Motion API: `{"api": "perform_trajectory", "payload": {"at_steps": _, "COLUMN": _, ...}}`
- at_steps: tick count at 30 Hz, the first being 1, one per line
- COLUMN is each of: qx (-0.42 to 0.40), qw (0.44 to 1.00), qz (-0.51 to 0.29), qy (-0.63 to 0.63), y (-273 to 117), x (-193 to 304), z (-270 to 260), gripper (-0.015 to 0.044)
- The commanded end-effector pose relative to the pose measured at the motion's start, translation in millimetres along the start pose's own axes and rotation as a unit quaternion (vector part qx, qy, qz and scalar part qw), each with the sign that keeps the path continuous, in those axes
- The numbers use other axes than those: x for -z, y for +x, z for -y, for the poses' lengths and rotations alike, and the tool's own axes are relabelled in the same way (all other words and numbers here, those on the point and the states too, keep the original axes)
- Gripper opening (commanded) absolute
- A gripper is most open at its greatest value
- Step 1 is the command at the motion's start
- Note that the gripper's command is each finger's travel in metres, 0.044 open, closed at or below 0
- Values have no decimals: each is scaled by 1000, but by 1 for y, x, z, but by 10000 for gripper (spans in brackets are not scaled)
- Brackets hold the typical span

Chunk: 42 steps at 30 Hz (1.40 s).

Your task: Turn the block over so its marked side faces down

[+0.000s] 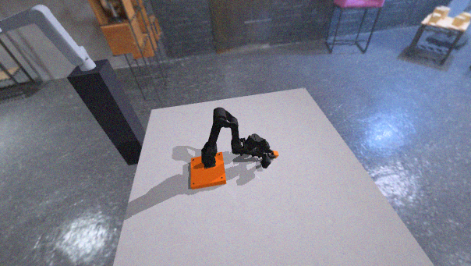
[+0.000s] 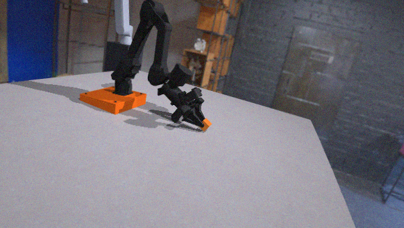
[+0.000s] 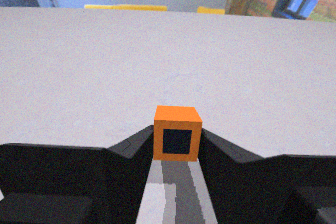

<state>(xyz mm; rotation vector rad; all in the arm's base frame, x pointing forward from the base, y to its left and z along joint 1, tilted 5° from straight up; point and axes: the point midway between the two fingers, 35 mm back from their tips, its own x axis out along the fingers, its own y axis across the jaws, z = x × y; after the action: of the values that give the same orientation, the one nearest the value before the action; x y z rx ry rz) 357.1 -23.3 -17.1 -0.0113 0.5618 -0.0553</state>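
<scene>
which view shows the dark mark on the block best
The wrist view: the block sits pinched in the claw, its dark square facing the camera. The top and exterior views show only a small orange corner, no mark.

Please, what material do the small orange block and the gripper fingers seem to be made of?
Orange block: probably matte plastic or painted wood; flat even colour, sharp edges, no shine, with a dark square marking on one face. Fingers of the gripper, shut on the block: apparently matte black plastic or coated metal; dull, smooth surfaces. Neither can be settled.
</scene>
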Motion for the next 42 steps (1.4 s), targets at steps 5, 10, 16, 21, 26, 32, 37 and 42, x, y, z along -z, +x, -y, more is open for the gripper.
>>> {"api": "perform_trajectory", "payload": {"at_steps": 5, "qx": -2, "qw": 1000, "qz": 1, "qy": -3, "y": -1, "x": 0, "z": 0, "gripper": 26}}
{"api": "perform_trajectory", "payload": {"at_steps": 10, "qx": -2, "qw": 1000, "qz": 1, "qy": -3, "y": -1, "x": 0, "z": 0, "gripper": 157}}
{"api": "perform_trajectory", "payload": {"at_steps": 16, "qx": -2, "qw": 1000, "qz": 1, "qy": -3, "y": -1, "x": 0, "z": 0, "gripper": 315}}
{"api": "perform_trajectory", "payload": {"at_steps": 21, "qx": -2, "qw": 1000, "qz": 1, "qy": -3, "y": -1, "x": 0, "z": 0, "gripper": 440}}
{"api": "perform_trajectory", "payload": {"at_steps": 26, "qx": -2, "qw": 1000, "qz": 1, "qy": -3, "y": -1, "x": 0, "z": 0, "gripper": 440}}
{"api": "perform_trajectory", "payload": {"at_steps": 32, "qx": -2, "qw": 1000, "qz": 1, "qy": -3, "y": -1, "x": 0, "z": 0, "gripper": 440}}
{"api": "perform_trajectory", "payload": {"at_steps": 37, "qx": -2, "qw": 1000, "qz": 1, "qy": -3, "y": -1, "x": 0, "z": 0, "gripper": 440}}
{"api": "perform_trajectory", "payload": {"at_steps": 42, "qx": -2, "qw": 1000, "qz": 1, "qy": -3, "y": -1, "x": 0, "z": 0, "gripper": 440}}
